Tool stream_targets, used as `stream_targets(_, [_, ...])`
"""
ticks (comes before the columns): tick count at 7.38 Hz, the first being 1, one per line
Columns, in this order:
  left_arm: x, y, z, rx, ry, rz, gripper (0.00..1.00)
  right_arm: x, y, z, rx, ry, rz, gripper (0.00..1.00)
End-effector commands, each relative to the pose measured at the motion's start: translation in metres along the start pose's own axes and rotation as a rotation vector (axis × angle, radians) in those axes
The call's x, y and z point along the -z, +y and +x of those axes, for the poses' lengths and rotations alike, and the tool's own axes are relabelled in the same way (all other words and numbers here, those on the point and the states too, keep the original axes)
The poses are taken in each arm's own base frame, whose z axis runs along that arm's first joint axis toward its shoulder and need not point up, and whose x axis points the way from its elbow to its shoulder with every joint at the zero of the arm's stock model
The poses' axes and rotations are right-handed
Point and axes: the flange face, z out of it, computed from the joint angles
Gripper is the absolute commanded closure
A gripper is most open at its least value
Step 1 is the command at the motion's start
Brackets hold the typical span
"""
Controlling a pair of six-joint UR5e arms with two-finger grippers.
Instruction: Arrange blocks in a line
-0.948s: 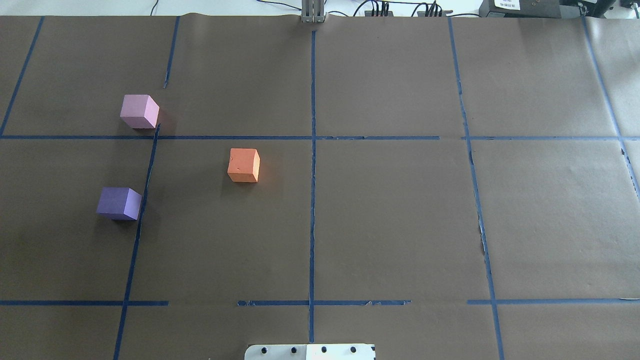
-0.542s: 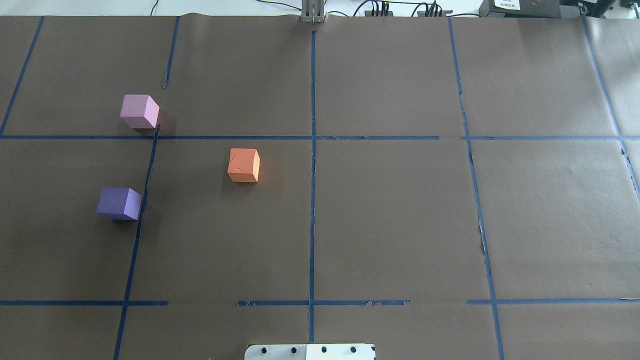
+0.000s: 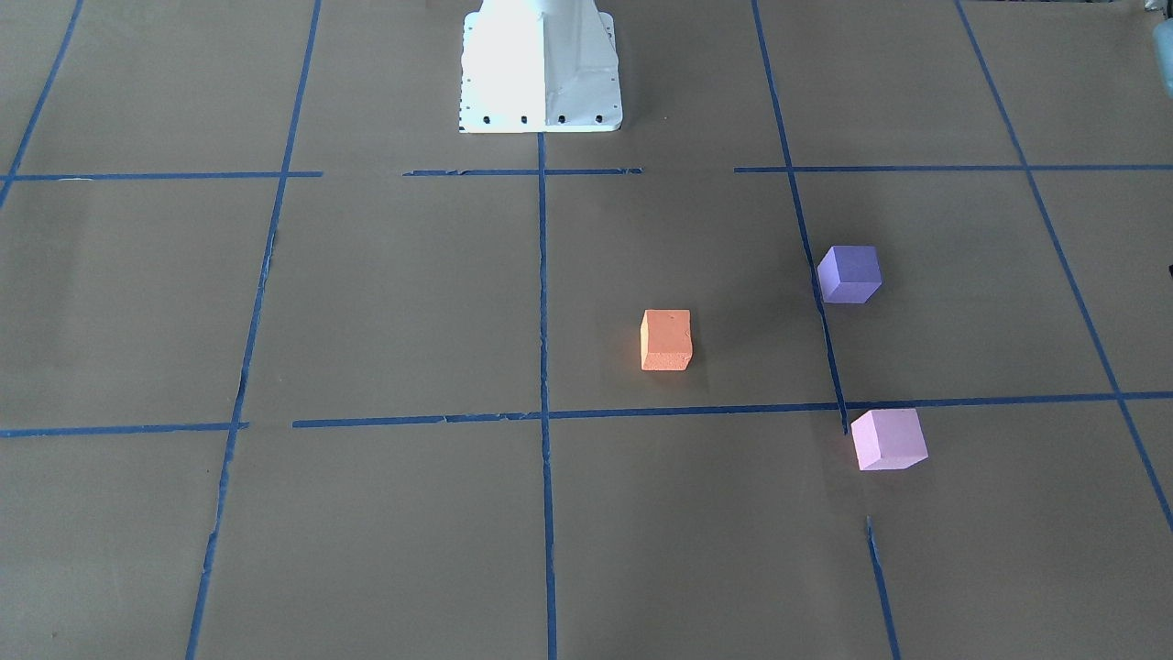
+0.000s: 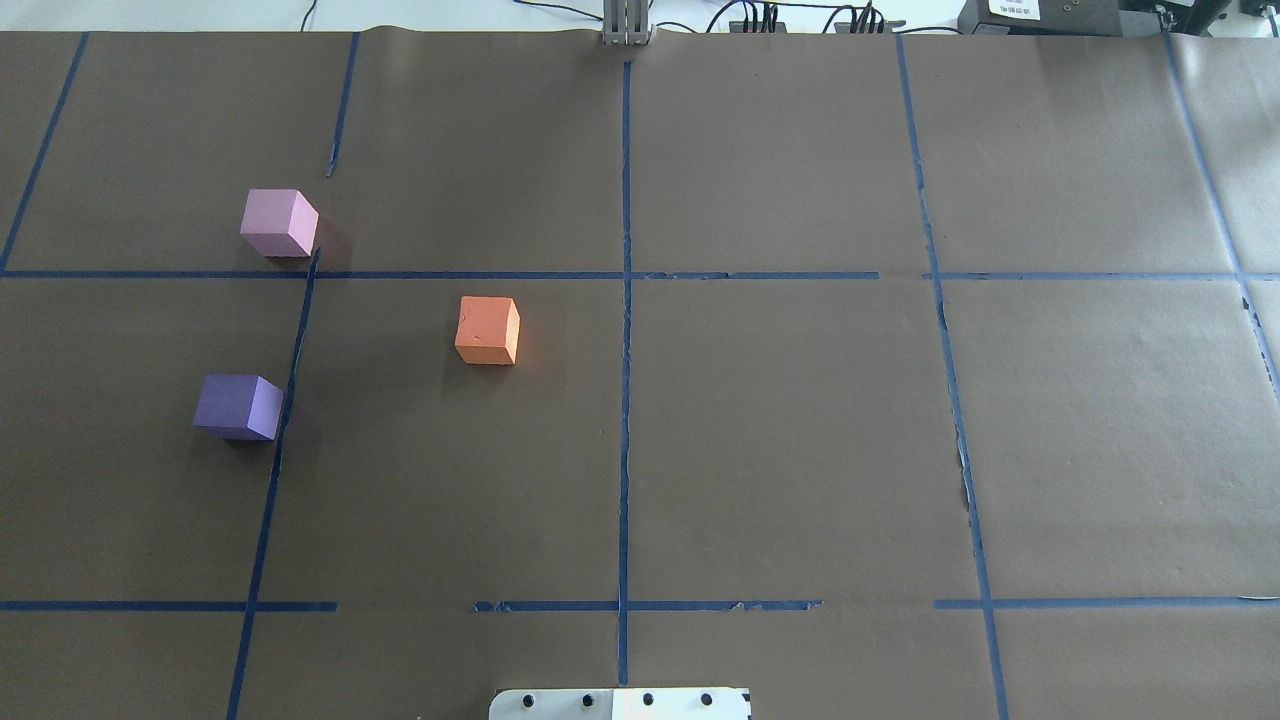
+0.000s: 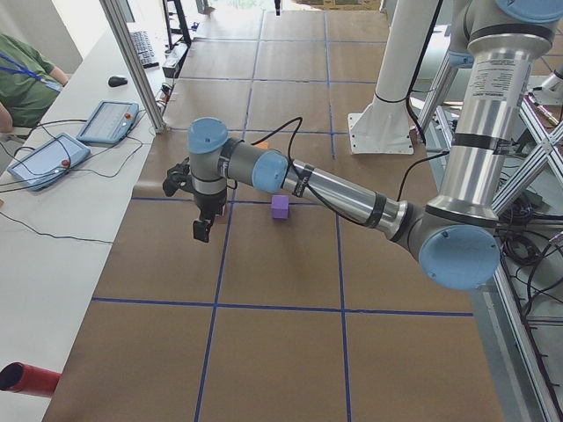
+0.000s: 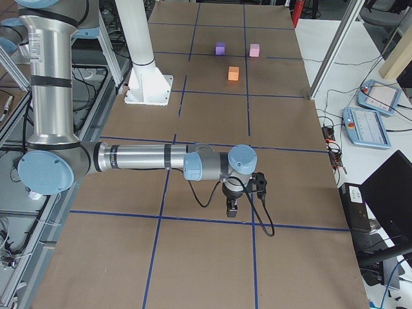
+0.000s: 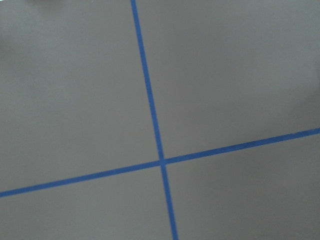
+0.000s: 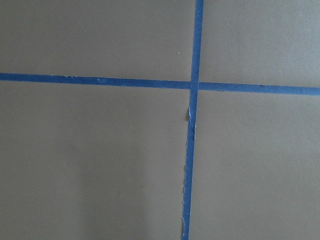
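- Nothing has moved in the overhead view since the earlier frames: all three blocks lie exactly where they did.
- In that view the orange block (image 4: 487, 330) sits left of centre. The violet-blue block (image 4: 238, 406) is at middle left, just beside a blue tape line (image 4: 296, 340). The pale pink-lilac block (image 4: 279, 222) is at upper left. They form a triangle, well apart, not a line.
- The left gripper (image 5: 201, 232) shows only in the left side view and the right gripper (image 6: 232, 208) only in the right side view. Whether their fingers are apart or together I cannot tell. Each wrist camera shows only brown paper (image 4: 800, 450) and crossed tape.
- Risks, as I judge them:
  - The cubes are all turned the same way, but a grip not squared to the faces could twist one.
  - Soft foam may squash or spring away on release.
  - A block pushed across torn tape could snag.
- No container shows in any view; the blocks rest directly on the paper.
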Motion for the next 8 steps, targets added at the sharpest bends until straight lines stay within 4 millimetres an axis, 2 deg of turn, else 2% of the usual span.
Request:
stream_targets(1, [0.010,-0.029,0.120,0.009,0.051,-0.008,0.00,0.000,0.000,0.000,0.000,-0.001,0.000,0.00])
stream_targets(2, [-0.004,-0.059,0.212,0.022,-0.007,-0.089,0.00,0.000,0.000,0.000,0.000,0.001,0.000,0.00])
stream_targets(3, [-0.011,-0.075,0.287,0.040,-0.028,-0.133,0.00,0.001,-0.001,-0.001,0.001,-0.001,0.001,0.00])
stream_targets(4, [-0.024,-0.066,0.319,0.080,-0.004,-0.151,0.00,0.000,0.000,0.000,0.000,0.001,0.000,0.00])
stream_targets(5, [-0.047,-0.049,0.361,0.131,0.030,-0.164,0.00,-0.001,0.000,0.001,-0.001,0.001,-0.001,0.00])
stream_targets(6, [-0.066,-0.034,0.391,0.187,0.064,-0.165,0.00,0.000,0.000,0.000,0.000,0.001,0.000,0.00])
stream_targets(8, [-0.108,-0.029,0.424,0.269,0.148,-0.138,0.00,0.000,0.000,0.000,0.000,-0.001,0.000,0.00])
